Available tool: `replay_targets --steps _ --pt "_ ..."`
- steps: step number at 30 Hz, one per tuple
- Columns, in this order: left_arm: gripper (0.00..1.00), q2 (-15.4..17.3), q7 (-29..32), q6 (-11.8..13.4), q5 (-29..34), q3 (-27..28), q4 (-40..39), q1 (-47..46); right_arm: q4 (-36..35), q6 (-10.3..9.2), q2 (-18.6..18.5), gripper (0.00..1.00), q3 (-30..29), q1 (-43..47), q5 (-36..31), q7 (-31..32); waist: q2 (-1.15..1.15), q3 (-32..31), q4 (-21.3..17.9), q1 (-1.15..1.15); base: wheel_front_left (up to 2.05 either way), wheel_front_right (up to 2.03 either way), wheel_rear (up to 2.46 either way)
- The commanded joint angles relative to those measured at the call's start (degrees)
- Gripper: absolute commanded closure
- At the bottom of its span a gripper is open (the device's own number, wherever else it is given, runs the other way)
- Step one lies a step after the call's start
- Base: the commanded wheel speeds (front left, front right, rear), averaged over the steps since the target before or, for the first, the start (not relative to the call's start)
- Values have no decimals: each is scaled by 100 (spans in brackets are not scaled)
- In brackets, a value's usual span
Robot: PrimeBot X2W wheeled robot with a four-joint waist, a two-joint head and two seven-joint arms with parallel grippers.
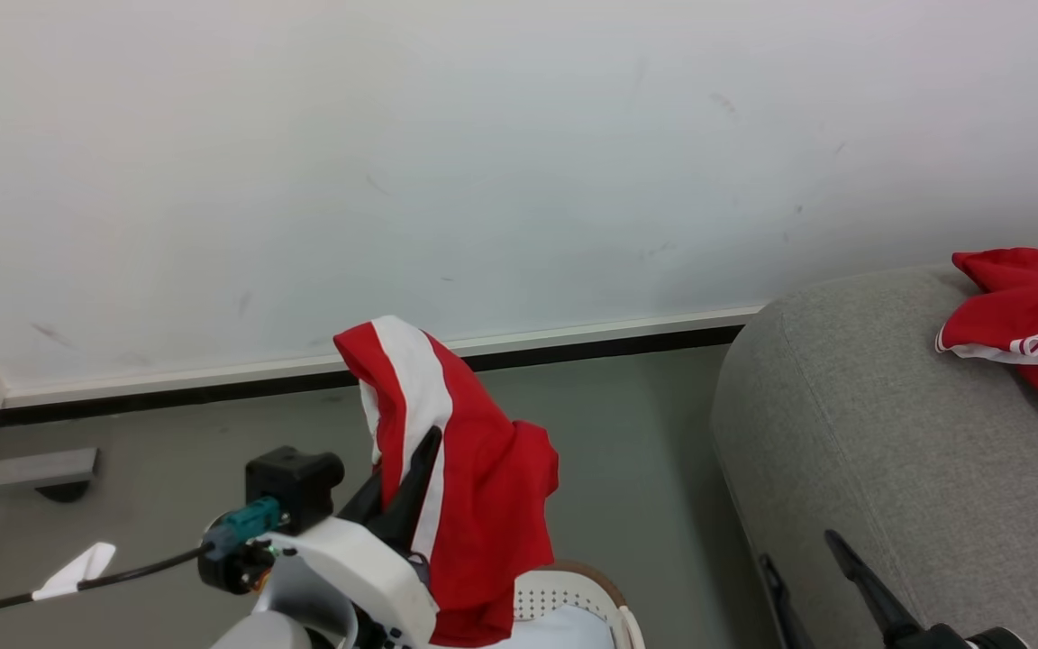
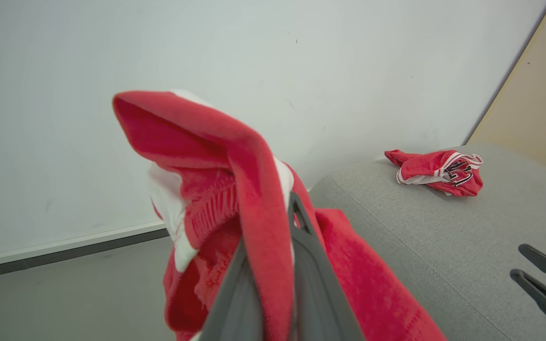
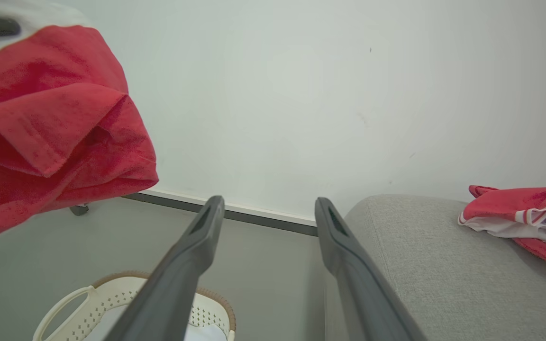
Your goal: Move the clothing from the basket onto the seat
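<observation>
A: Two red pieces: where are they?
B: The striped garment (image 1: 483, 487) hangs from the left gripper (image 1: 424, 451), jaws clamped on it, up over the basket (image 1: 573, 590). The jersey (image 1: 1024, 311) lies crumpled on the seat (image 1: 843, 433).
A: And the right gripper (image 3: 268, 206)?
B: Jaws wide apart, holding nothing, by the seat's near edge.

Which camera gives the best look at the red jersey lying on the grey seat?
The left wrist view: the whole jersey shows there, though small. The head view and the right wrist view both cut it off at their right edges.
</observation>
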Motion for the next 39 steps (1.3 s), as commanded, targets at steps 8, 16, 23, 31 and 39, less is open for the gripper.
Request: replay_targets --steps 8,16,23,31,39 --pt "100 46 54 13 80 -106 -270 32 -164 -15 -349 0 976 -476 839 63 0 10 -50 1 0 0 0" --pt "100 -53 145 -79 128 -307 -327 -74 -449 -14 -1194 0 2332 -1515 1909 567 0 24 -20 1 0 0 0" --pt "100 -186 208 -193 202 -538 -309 -192 -533 -15 -1849 0 3884 -2736 2946 997 0 65 36 1 0 0 0" --pt "100 -354 308 -442 148 -794 -355 -356 -5 -15 -2105 0 5319 -3849 3911 915 0 119 176 1 0 0 0" --pt "100 -465 432 -768 -156 -942 -418 -412 240 -15 -2167 0 6142 -4478 4983 860 0 142 255 1 0 0 0"
